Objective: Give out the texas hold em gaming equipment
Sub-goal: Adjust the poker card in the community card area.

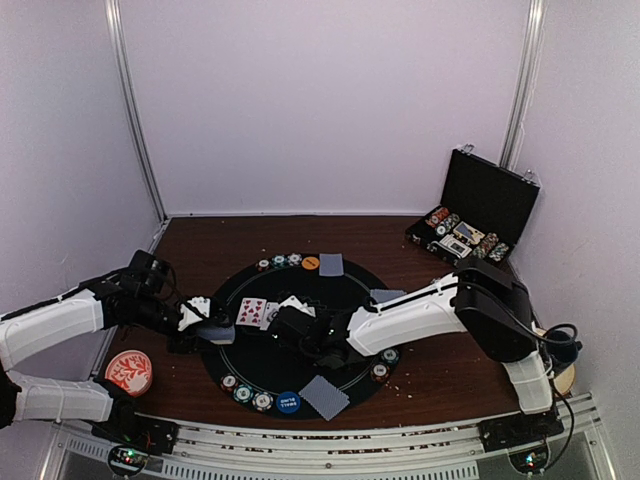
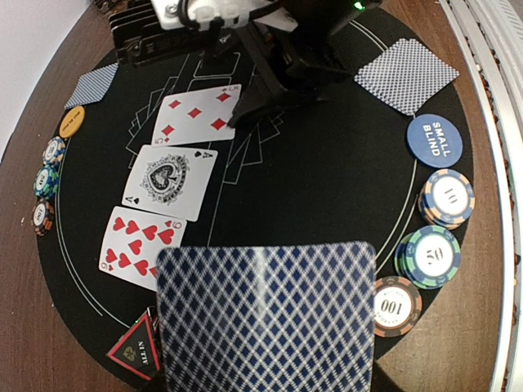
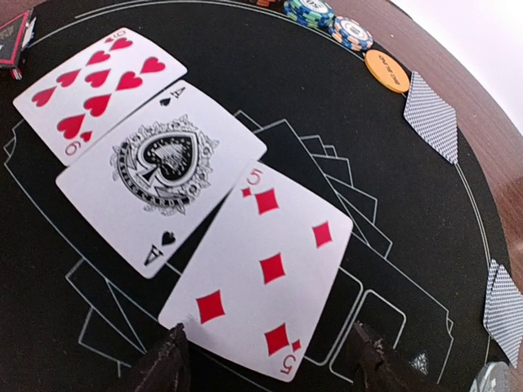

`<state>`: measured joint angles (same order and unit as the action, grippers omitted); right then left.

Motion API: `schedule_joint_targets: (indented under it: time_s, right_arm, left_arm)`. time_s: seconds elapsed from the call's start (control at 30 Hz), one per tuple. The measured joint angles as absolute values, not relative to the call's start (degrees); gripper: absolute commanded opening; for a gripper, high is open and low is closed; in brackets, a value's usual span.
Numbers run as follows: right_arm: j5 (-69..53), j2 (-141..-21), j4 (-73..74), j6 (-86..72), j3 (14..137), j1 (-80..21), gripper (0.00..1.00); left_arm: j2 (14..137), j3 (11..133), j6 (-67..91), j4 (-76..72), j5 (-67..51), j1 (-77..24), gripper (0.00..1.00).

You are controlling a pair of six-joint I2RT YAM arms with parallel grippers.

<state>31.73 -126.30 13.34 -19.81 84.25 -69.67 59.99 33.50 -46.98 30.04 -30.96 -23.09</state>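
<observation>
**Dealing the face-up row: right pincer apart over the third card, left clamped on the next**

The brown table [image 1: 230, 240] is carrying the round black mat [image 2: 327, 188]. The chip case [image 1: 490, 195] is sitting open at the far right, out of the play area.

My left pincer [image 1: 210, 328] is hanging over the mat's left edge. It is clamped on a blue-backed card [image 2: 265, 318], kept face down, likely as the next one to deal. Whether it is one card or several, I cannot tell.

My right pincer [image 3: 274, 371] is hovering low with its jaws apart, straddling the near end of the five of diamonds [image 3: 261, 269] and gripping nothing.

The five is lying flat and overlapping the ace of spades [image 3: 159, 175], which overlaps the nine of hearts [image 3: 98, 77]. The three are forming the shared face-up row mid-mat.

A face-down pair [image 2: 406, 75] is lying at a seat. Chip stacks [image 2: 429, 257] are sitting along the rim, one set per player I'd guess.

The blue button [image 2: 434, 140] and the orange button [image 3: 386, 70] are marking seats. The red triangle marker [image 2: 133, 353] is lying at the mat's edge.
</observation>
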Motion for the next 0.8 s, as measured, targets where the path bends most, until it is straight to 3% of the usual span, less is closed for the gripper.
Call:
schedule_joint_targets:
  time_s: [0.37,0.6,0.8]
  right_arm:
    - [33.2,-129.3,13.5,-19.7,88.5,-69.7,0.69]
    - [28.7,-126.0,11.8,-18.5,85.1,-69.8,0.88]
    - [21.2,-126.0,7.0,-17.3,86.7,-70.3,0.97]
  left_arm:
    - [60.0,33.5,-47.0,30.0,-30.9,-23.1,0.16]
    - [59.8,33.5,-46.8,30.0,-30.8,-23.1,0.16]
    - [58.5,33.5,-46.1,30.0,-30.2,-23.1,0.15]
